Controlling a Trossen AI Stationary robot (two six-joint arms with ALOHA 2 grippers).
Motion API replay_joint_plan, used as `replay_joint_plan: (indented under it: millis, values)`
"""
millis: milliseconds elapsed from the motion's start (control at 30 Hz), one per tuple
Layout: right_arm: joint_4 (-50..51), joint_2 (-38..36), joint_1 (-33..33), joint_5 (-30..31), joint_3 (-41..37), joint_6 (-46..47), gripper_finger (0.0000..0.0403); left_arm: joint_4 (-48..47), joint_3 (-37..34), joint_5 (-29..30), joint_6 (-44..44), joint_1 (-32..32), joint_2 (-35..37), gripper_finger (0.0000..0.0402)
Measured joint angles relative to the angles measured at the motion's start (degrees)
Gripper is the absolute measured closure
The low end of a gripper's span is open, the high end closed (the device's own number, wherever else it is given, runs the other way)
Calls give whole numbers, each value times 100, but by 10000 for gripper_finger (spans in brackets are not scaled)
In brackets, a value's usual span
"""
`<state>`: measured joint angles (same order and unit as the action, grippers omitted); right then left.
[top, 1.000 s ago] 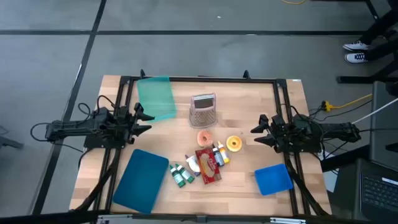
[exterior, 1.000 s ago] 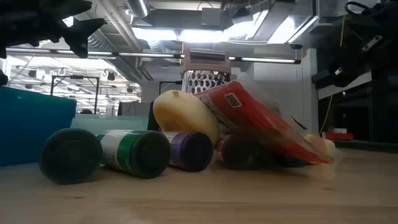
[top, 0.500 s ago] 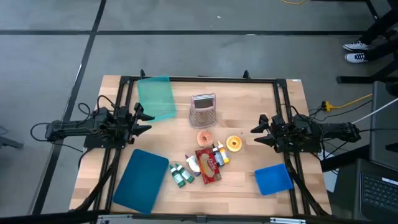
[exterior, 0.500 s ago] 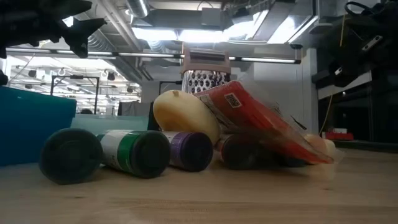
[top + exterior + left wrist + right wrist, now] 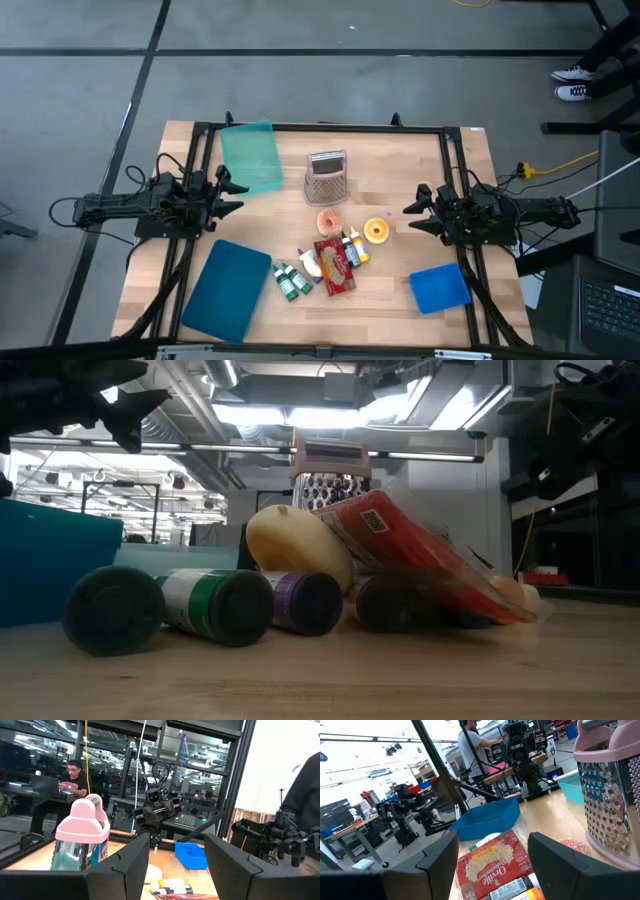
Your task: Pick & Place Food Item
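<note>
We judge nothing started: our left gripper (image 5: 238,192) waits at nine o'clock and right gripper (image 5: 408,217) at three, both spread open and empty, while the popcorn packet (image 5: 335,264) lies untouched among clutter toward six

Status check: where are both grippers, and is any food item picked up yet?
Left gripper open, empty, at table's left side. Right gripper open, empty, at right side. Popcorn packet lies untouched in centre pile. Grater stands behind pile.
</note>
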<state>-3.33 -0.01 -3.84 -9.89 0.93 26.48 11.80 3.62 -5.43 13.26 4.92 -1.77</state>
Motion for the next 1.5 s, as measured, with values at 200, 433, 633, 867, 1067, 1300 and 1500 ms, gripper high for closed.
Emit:
replay_joint_plan:
  millis: [200,433,633,867,1067,1300,1500]
  values:
    - [0,0,-2,0,0,0,167,-1,-1,0,0,0,0,217]
    - [-358,0,-2,284,-2,-171,167,0,0,0,0,0,-1,217]
    - [-434,0,0,2019,0,-254,167,-1,-1,0,0,1,0,217]
    - [-489,0,2,3410,-2,274,167,1,-1,0,0,1,-1,217]
    - [-1024,0,0,3742,-2,643,167,1,0,2,0,1,1,217]
    - [-1312,0,0,3993,-1,1840,167,148,0,444,179,1,0,217]
    - [-1347,0,0,4284,-2,2518,167,963,-2,1416,698,1,-1,217]
